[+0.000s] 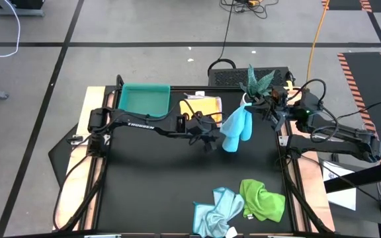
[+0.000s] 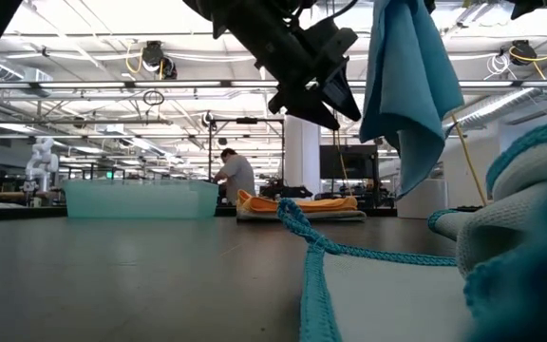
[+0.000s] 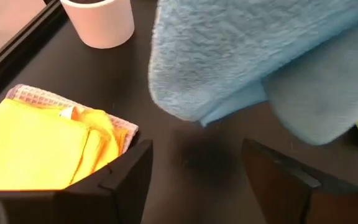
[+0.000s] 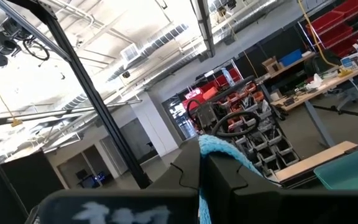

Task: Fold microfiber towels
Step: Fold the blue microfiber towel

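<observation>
A bright blue towel (image 1: 235,129) hangs from my right gripper (image 1: 260,106), which is raised at the table's far right and shut on it. My left gripper (image 3: 194,180) stands open just left of the towel's lower end (image 3: 229,81), with only dark table between its fingers. A yellow-orange towel (image 1: 202,106) lies folded on a white-grey cloth (image 3: 33,94) at the far side. A green towel (image 1: 263,199) and a pale blue towel (image 1: 215,213) lie crumpled near the front edge. My right gripper pinches the bright blue towel's top part (image 4: 215,146) between its two shut fingers, which slant upward. One layer or several, I cannot tell. The towel hangs slack below the gripper, its lower end (image 2: 402,171) clear of the table.
A teal tray (image 1: 144,99) stands at the far left, beside the folded yellow-orange towel. A plant in a white pot (image 1: 253,89) stands at the far right, close behind the hanging towel. The dark table's middle (image 1: 157,178) is bare.
</observation>
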